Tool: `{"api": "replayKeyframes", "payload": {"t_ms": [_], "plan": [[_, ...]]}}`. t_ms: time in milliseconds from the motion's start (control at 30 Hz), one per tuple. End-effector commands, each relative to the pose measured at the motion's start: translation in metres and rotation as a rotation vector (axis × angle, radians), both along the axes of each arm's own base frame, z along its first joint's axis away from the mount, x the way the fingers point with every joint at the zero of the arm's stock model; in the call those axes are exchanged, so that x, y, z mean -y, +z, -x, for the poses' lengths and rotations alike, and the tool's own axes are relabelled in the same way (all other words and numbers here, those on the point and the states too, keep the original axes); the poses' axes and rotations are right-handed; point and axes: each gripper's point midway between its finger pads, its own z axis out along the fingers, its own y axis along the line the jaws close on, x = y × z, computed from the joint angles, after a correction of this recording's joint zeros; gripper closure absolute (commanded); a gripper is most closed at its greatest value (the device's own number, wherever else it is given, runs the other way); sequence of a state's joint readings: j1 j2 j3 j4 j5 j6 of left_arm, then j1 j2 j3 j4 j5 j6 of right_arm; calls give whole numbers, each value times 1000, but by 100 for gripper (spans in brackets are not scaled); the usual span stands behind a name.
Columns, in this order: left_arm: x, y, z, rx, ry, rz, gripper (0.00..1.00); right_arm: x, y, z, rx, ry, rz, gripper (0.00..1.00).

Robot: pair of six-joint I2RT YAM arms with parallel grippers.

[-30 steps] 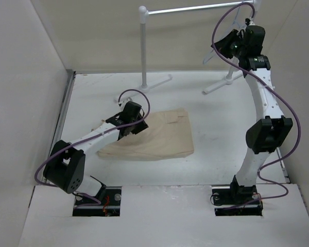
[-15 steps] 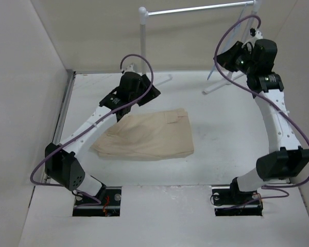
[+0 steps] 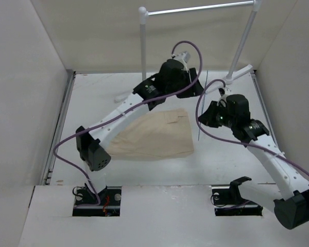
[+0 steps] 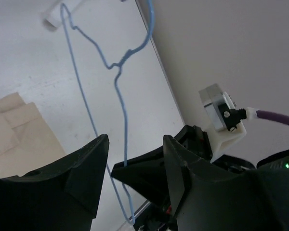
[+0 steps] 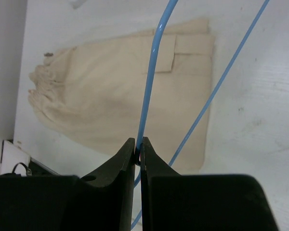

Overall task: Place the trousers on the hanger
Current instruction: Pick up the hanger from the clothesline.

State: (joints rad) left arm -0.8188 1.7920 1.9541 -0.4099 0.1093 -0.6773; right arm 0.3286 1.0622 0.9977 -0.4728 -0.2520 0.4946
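Observation:
The beige trousers lie folded flat on the white table, also in the right wrist view. The hanger is a thin wire, pale from above and bluish in the wrist views. My right gripper is shut on the hanger wire and holds it above the table just right of the trousers. My left gripper is open and empty behind the trousers. It faces the hanger, whose wire and the right gripper show between its fingers.
A white tubular rack with a metal bar stands at the back, its post and feet on the table. White walls close in the left, right and back. The left arm stretches across above the trousers.
My right gripper has brought the hanger down from the rack to beside the trousers. My left gripper has left the trousers and swung back and right toward the hanger.

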Motion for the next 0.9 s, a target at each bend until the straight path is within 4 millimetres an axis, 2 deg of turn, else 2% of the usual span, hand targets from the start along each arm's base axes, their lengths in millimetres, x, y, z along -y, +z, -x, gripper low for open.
{"api": "replayKeyframes", "payload": {"t_ms": [0, 167, 333, 400, 467, 533, 600, 733, 800, 867], "plan": [[26, -22, 19, -31, -103, -62, 54, 1, 3, 13, 53, -20, 5, 93], [45, -60, 23, -81, -124, -129, 57, -5, -5, 32, 31, -11, -29, 93], [55, -84, 13, -95, -105, -178, 61, -9, -10, 45, 15, 0, -36, 93], [58, -91, 10, -90, -94, -190, 69, -9, -11, 48, 12, 5, -37, 93], [59, -93, 8, -86, -77, -195, 84, -5, -12, 52, 8, -4, -29, 93], [55, -87, 6, -68, -46, -195, 93, 0, -14, 56, 3, -13, -13, 92], [47, -81, 4, -46, -8, -188, 97, 6, -13, 61, -1, -26, -5, 86], [32, -76, 11, -34, 64, -119, 100, 21, 3, 71, 27, -67, -30, 59], [25, -82, 16, -39, 111, -85, 100, 29, 6, 71, 21, -98, -43, 55], [18, -92, 19, -45, 173, -64, 100, 34, 2, 68, -2, -135, -56, 57]]}}
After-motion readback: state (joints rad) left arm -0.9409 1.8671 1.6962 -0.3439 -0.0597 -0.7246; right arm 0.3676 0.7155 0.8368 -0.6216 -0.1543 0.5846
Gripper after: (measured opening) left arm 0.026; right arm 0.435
